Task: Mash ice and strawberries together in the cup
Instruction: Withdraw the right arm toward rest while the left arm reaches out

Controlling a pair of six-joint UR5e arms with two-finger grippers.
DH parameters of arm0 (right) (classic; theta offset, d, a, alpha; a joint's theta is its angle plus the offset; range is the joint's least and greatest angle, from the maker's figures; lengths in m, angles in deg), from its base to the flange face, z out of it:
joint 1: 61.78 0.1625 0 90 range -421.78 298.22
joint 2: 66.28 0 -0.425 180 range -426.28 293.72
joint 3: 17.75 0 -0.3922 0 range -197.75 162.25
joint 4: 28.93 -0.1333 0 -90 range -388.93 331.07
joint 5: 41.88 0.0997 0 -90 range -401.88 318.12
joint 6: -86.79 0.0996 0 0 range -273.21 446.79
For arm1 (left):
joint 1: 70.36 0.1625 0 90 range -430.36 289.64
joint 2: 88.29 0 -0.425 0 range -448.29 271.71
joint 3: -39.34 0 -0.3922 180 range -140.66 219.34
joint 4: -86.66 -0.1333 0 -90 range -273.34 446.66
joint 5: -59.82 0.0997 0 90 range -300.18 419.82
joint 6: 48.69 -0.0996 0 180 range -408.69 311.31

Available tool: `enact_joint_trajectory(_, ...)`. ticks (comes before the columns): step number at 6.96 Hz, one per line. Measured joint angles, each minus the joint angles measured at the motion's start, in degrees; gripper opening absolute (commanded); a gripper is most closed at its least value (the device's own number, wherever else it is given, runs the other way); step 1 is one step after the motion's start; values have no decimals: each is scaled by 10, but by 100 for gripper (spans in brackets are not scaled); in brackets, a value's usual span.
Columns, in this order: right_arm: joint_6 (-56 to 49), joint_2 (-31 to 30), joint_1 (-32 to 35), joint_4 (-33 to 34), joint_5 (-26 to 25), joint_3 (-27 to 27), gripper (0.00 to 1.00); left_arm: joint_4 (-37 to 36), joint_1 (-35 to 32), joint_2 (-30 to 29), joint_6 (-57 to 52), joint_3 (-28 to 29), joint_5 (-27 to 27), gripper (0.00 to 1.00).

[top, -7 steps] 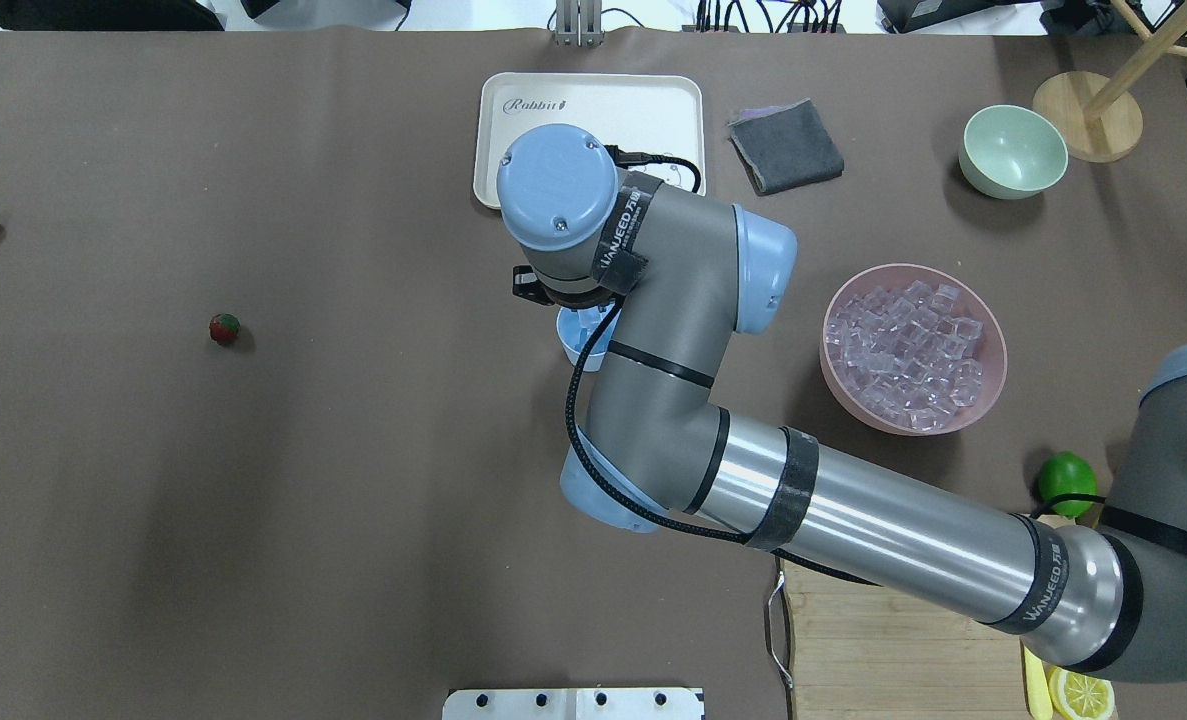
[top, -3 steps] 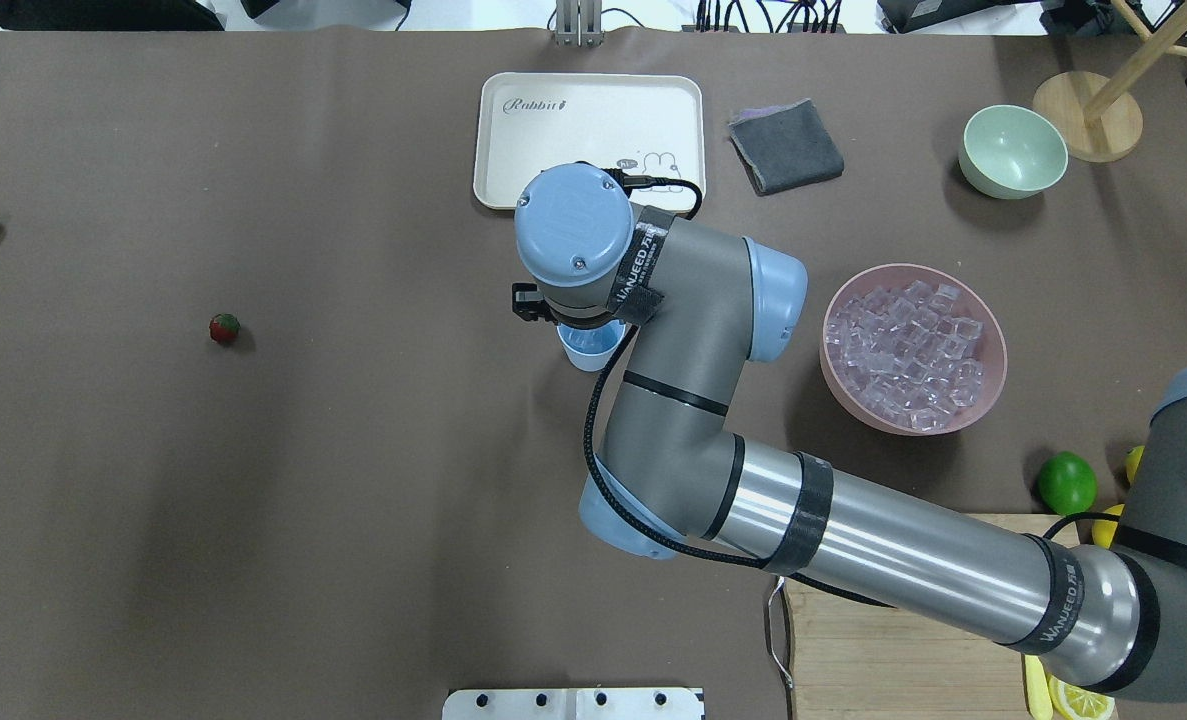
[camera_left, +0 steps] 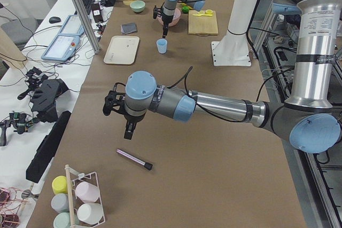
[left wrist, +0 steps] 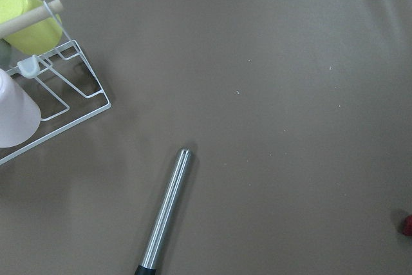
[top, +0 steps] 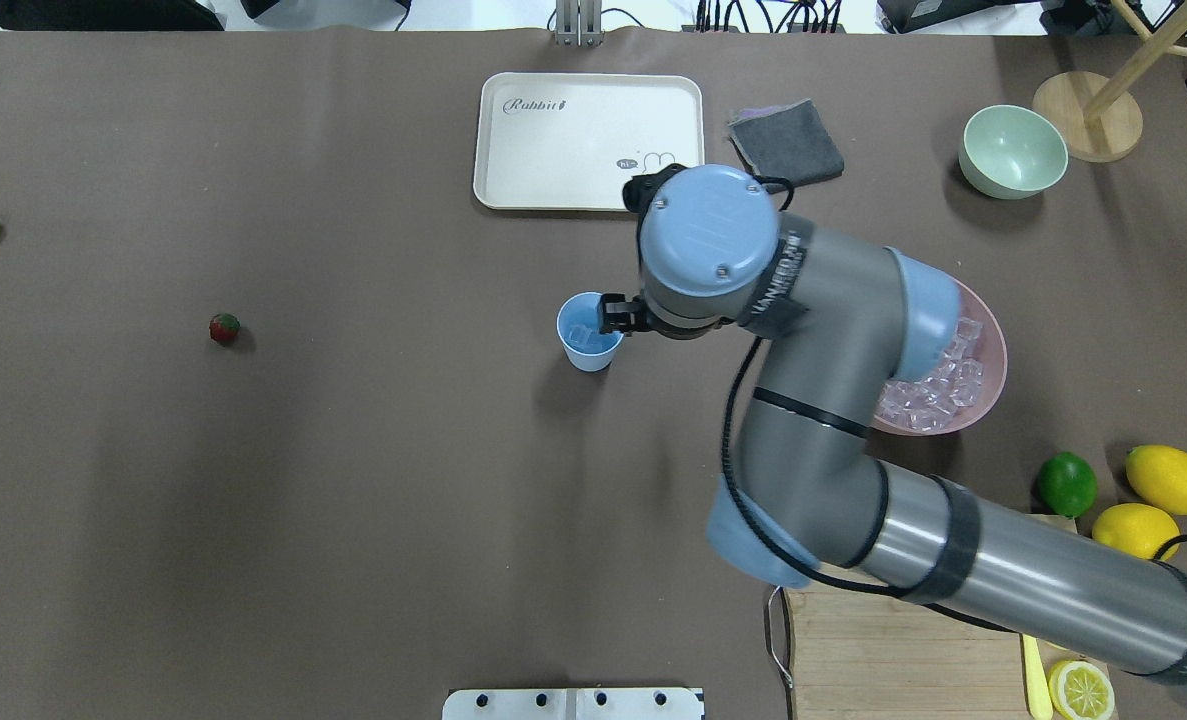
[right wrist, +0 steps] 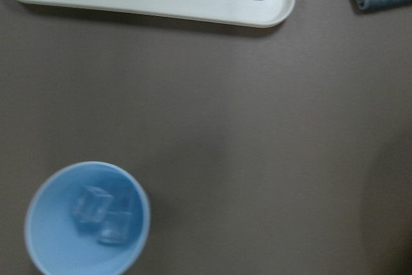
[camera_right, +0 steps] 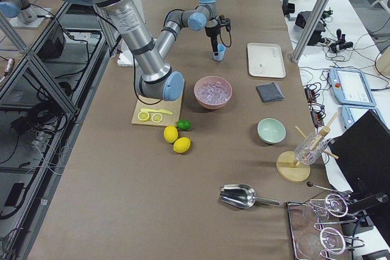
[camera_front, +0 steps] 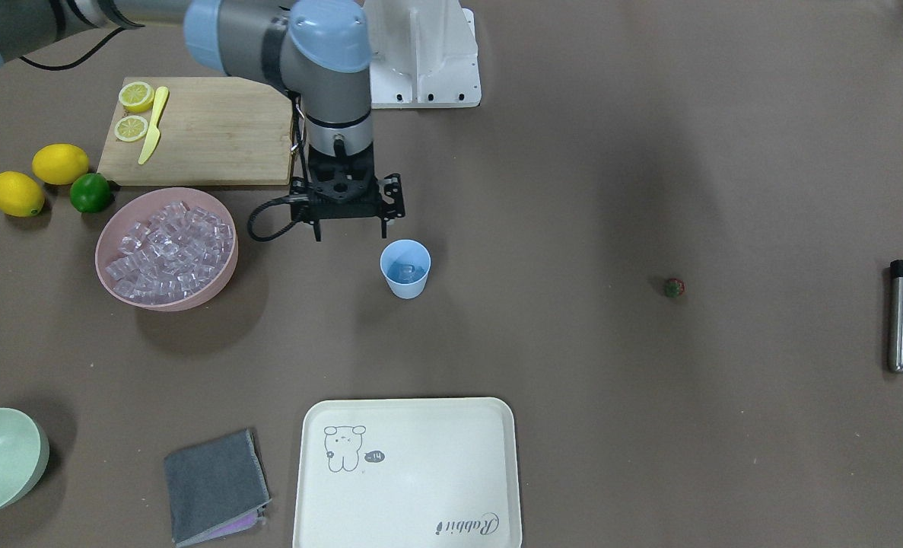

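Just right of the right gripper (camera_front: pixel 350 228) sits a pink bowl (camera_front: pixel 192 302), with a cutting board (camera_front: pixel 215 137), lemons (camera_front: pixel 60 163) and a lime (camera_front: pixel 90 192) nearer the base, a cream tray (camera_front: pixel 421 457) and grey cloth (camera_front: pixel 211 483) well ahead, and a metal rod (camera_front: pixel 898 320) far to its left

The cup (top: pixel 589 345) is open on top, with wide bench (top: pixel 373 480) room around it. Only the right end effector (camera_front: pixel 350 227) hangs close beside it. The strawberry (top: pixel 224 328) sits alone, far away.
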Motion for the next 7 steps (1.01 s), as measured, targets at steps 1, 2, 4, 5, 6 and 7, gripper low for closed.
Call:
enact_joint_trajectory(1,-37,-46,24,5,18,-44,99,1,26,-12,31,0,1,98)
enact_joint_trajectory(2,-65,-75,54,6,46,-65,99,3,59,-25,71,-1,6,98)
enact_joint_trajectory(4,-141,-127,114,5,93,-88,99,7,150,-52,134,-1,59,98)
enact_joint_trajectory(5,-196,-157,148,3,119,-95,99,15,195,-62,159,0,77,98)
enact_joint_trajectory(6,-254,-183,182,3,141,-97,99,24,238,-75,188,1,96,98)
enact_joint_trajectory(7,-304,-201,213,2,161,-96,99,30,282,-91,213,1,123,98)
